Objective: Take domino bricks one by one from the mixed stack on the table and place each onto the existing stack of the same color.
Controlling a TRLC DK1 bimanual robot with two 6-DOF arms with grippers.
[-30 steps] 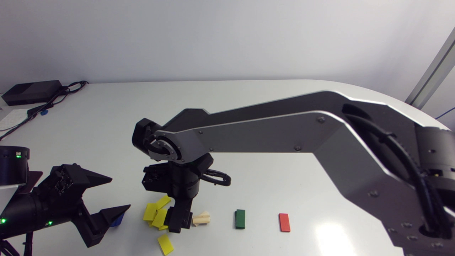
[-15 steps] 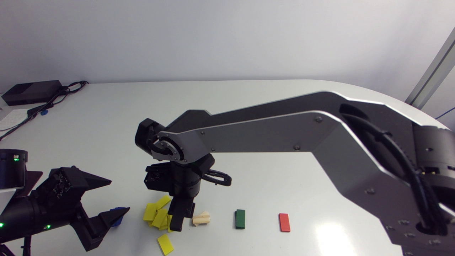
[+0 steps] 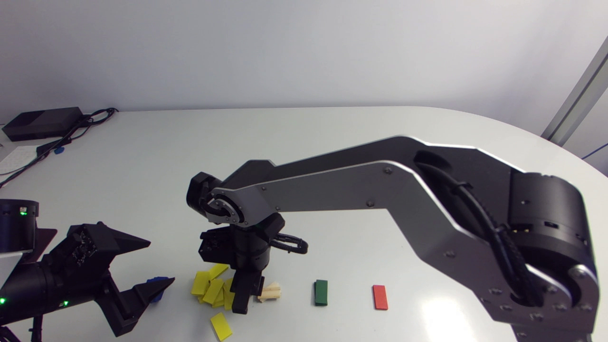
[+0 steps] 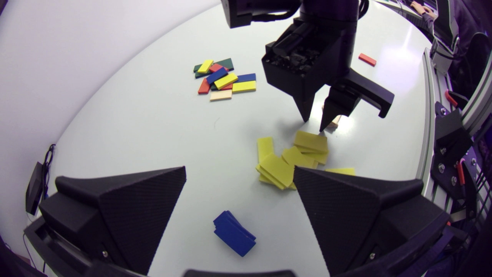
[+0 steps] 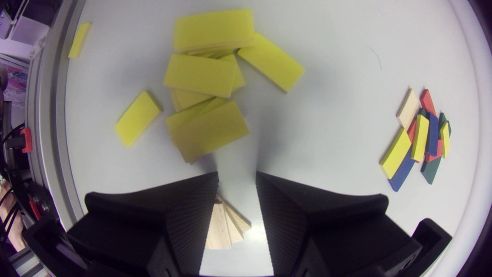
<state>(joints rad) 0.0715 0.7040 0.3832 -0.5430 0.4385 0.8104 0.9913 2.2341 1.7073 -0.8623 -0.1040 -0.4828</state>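
Yellow comes first on the tabletop: one loose yellow brick (image 3: 221,326) lies flat by the near edge, apart from the rest. Beyond it, toward the near left corner, the left gripper (image 3: 161,262) hangs low with its two wedge fingers spread wide and nothing held. The small blue stack (image 4: 233,232) lies on the table below the gap between them, and the left wrist view shows neither finger touching it. To the right of that sprawls the yellow pile (image 3: 209,289), several bricks overlapping at odd angles rather than squarely stacked. The right arm (image 3: 361,190) comes in from the right side and reaches past the middle. Its right gripper (image 3: 243,306) points straight down just beside the pile's right side. Its fingers stand a narrow gap apart, with bare tabletop showing between the tips and no brick gripped. The fanned natural-wood stack (image 5: 225,227) lies beneath the gripper, on the side away from the yellow pile. Further right along the same line, each alone and well apart, lie a green brick (image 3: 321,292) and a red brick (image 3: 380,297). Farther from the near edge, toward the middle of the table (image 3: 142,156), sits the mixed stack (image 4: 223,79), a loose flat heap of yellow, blue, red, green and natural-wood bricks. The right arm hides it in the head view. At the far left corner rests a black box (image 3: 42,122) with cables (image 3: 71,133) trailing from it.
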